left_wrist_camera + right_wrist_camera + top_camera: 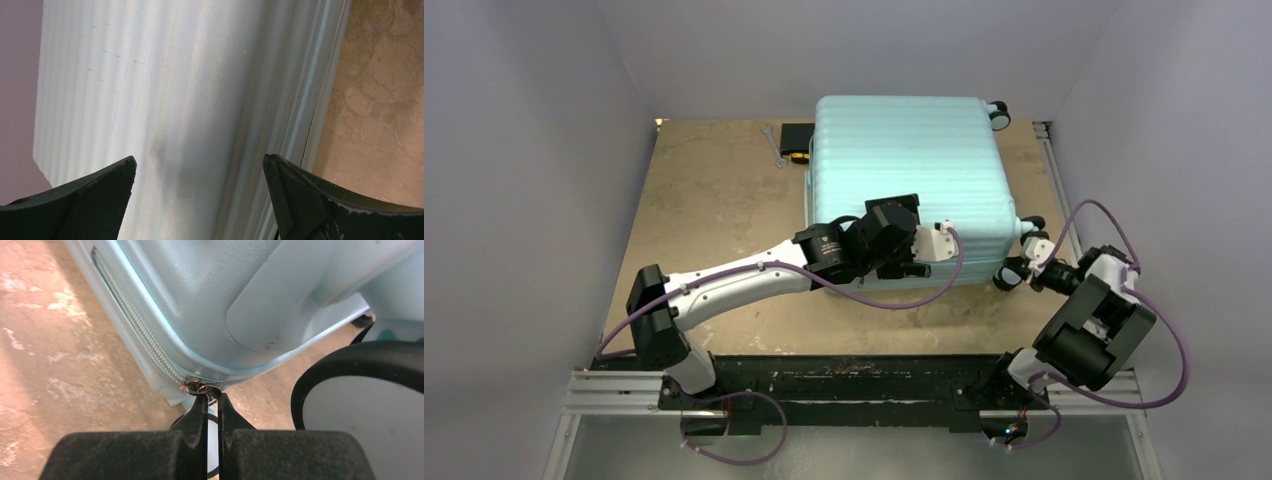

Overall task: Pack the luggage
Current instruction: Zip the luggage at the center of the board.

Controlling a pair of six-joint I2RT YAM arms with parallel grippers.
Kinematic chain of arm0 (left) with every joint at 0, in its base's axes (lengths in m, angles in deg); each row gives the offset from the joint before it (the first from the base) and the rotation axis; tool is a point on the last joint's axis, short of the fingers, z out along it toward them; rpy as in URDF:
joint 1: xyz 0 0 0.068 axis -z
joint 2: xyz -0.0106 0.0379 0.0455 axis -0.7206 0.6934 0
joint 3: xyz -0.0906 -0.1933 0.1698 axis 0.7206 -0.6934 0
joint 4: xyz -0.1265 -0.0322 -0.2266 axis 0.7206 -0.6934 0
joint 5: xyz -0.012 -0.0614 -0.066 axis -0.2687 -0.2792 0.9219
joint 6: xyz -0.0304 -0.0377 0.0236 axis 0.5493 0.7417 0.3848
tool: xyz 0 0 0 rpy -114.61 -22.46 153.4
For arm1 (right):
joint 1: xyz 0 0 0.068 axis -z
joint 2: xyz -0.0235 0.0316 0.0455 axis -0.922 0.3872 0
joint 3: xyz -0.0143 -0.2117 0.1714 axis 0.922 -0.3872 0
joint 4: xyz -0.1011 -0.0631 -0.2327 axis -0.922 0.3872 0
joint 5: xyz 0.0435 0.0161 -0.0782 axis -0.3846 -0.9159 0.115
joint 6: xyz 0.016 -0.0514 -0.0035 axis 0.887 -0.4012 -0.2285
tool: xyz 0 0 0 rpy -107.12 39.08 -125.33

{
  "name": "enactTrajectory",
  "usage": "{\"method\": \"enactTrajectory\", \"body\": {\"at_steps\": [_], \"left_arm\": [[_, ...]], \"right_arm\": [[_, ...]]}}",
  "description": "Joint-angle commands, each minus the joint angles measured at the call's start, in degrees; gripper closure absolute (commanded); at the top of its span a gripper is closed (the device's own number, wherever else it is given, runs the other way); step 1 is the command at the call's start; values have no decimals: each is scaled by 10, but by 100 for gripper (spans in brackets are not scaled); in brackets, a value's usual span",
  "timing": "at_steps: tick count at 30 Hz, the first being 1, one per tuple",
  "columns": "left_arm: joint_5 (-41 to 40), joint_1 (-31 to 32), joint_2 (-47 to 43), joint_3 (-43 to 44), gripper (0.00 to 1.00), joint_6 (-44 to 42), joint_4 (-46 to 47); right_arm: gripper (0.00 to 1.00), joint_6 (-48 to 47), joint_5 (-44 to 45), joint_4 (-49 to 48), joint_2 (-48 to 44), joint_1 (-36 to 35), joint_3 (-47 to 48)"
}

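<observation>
The luggage [904, 180], a pale mint ribbed hard-shell case, lies flat and closed on the table, wheels to the right. My left gripper [911, 266] hovers over its near edge, and in the left wrist view the gripper [199, 159] stands open above the ribbed shell [175, 85] with nothing between the fingers. My right gripper [1016, 272] is at the near right corner by a wheel [1007, 278]. In the right wrist view this gripper [212, 396] is shut, its tips pinching the metal zipper pull [196, 386] at the end of the zipper track [135, 325].
A black-and-yellow object [796, 140] and a small wrench [774, 145] lie at the back, left of the case. A black-and-white wheel [370, 405] sits close to the right of my right fingers. A metal rail [1049, 160] runs along the table's right edge; grey walls enclose three sides.
</observation>
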Motion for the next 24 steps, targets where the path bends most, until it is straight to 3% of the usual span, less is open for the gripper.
{"method": "enactTrajectory", "body": {"at_steps": [1,6,11,13,19,24], "left_arm": [[12,2,-44,6,1,-18,-16],[23,2,-37,8,1,-10,-22],[23,2,-42,-6,1,-12,-12],[21,2,-45,-9,1,-13,-10],[18,2,-48,-11,1,-13,-9],[16,2,-43,-10,1,-13,-8]], "right_arm": [[100,-115,-9,62,-34,-55,-31],[99,-77,-28,67,-18,-49,-4],[55,-67,-1,68,30,-30,20],[47,-70,-3,68,41,-23,29],[45,-76,-13,70,76,-11,55],[45,-101,-8,69,31,-13,22]]}}
